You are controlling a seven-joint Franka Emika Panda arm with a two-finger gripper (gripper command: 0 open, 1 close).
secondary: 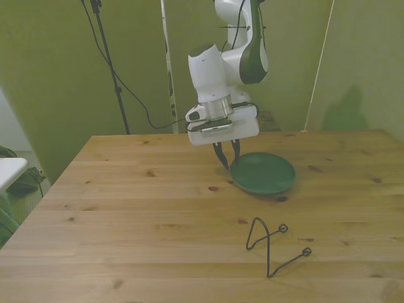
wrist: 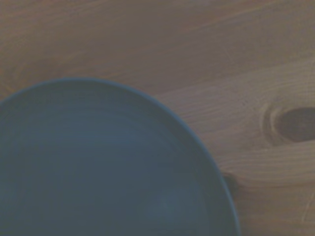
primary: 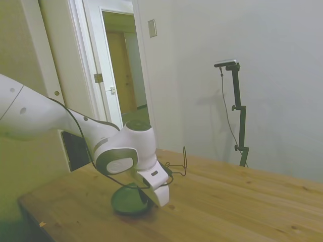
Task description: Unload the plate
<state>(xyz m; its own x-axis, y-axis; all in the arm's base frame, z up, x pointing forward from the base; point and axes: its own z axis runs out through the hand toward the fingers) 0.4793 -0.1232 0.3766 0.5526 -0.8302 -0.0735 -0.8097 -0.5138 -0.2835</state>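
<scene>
I see the gripper [secondary: 228,156] pointing down at the plate [secondary: 263,172], its two dark fingers [secondary: 221,153] close together with only a narrow gap between them. The tips come down at the plate's rim on the front view's left, and they seem to pinch that edge, one finger on each side of the rim, though from here I cannot be sure the grip is firm. The plate is round, dark green and shallow, and it is held tilted over the wooden table [secondary: 126,208], with a thin shadow under its near edge. In the side view the plate [primary: 128,200] sits right under the white wrist, which hides part of it. The wrist view shows the plate [wrist: 98,167] from close up as a dark disc with faint rings in its surface, beside a knot [wrist: 295,124] in the wood. The black wire stand [secondary: 273,243] is on the table well apart from the plate, toward the camera in the front view, and carries nothing.
</scene>
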